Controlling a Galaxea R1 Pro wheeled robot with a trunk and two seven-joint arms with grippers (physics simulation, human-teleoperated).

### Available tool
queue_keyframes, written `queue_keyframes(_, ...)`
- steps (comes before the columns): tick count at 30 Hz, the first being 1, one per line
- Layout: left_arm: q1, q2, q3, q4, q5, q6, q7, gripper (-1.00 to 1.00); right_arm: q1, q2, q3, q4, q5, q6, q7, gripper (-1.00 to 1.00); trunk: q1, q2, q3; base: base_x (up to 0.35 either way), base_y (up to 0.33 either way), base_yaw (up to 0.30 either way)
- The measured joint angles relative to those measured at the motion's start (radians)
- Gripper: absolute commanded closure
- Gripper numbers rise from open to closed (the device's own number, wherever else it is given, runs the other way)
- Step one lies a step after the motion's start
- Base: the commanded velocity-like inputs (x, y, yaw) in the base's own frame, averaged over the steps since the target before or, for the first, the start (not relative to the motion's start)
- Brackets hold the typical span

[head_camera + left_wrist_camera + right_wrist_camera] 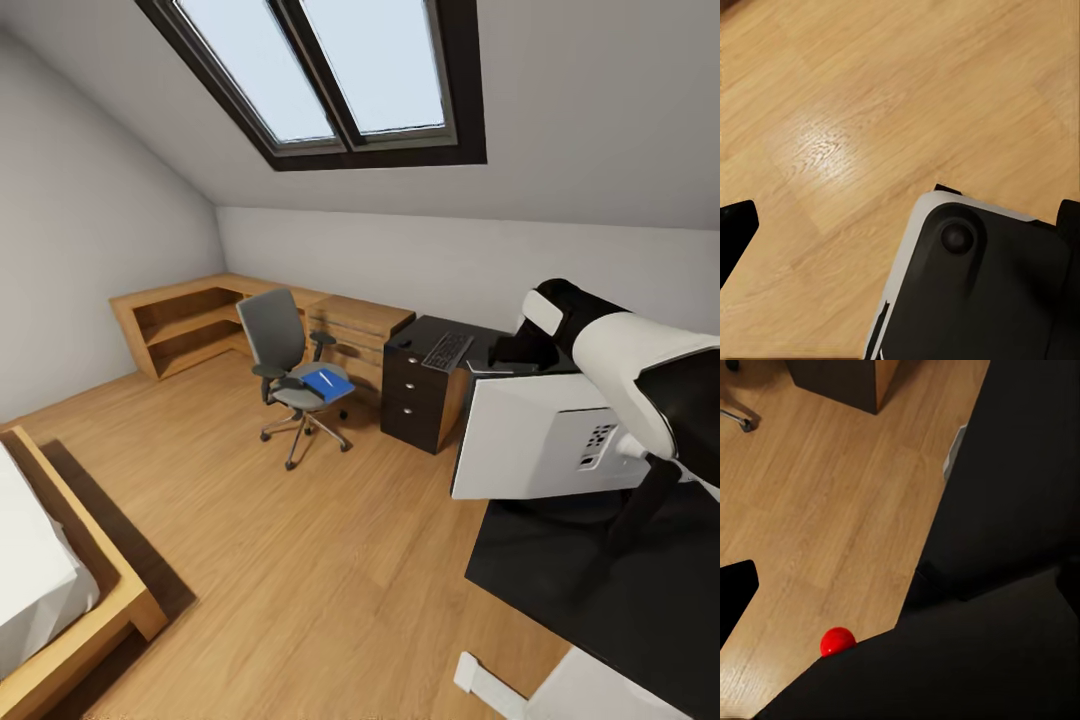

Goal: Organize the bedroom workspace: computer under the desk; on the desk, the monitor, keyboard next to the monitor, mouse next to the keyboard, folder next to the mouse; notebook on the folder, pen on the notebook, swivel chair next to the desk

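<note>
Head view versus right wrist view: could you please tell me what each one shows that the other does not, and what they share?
Head view: the blue folder on the swivel chair, the keyboard on a dark drawer cabinet, and the pale back of the monitor. Right wrist view: the monitor's black front with its red dot. Shared: the monitor, the black top of the desk, and the wooden floor.

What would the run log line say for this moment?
monitor over desk, back facing camera | folder on chair | keyboard on drawer cabinet
</note>
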Motion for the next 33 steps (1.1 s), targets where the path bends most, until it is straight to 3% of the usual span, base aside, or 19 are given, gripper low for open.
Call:
queue_keyframes(5,0.0,0.0,0.001,-0.001,0.002,-0.004,0.001,-1.0,0.013,-0.001,0.007,-0.001,0.017,0.001,0.0,-1.0,0.0,0.0,0.0,-0.143,0.0,0.0)
queue_keyframes(17,0.0,0.0,0.002,-0.001,0.002,-0.021,0.001,-1.0,0.021,0.0,0.002,-0.001,0.018,0.0,0.0,-1.0,0.0,0.0,0.0,-0.129,0.0,0.0)
queue_keyframes(33,0.0,0.0,0.002,-0.001,0.002,-0.021,0.001,-1.0,0.022,0.001,0.026,-0.003,0.018,-0.015,0.0,-1.0,0.0,0.0,0.0,-0.064,0.0,0.0)
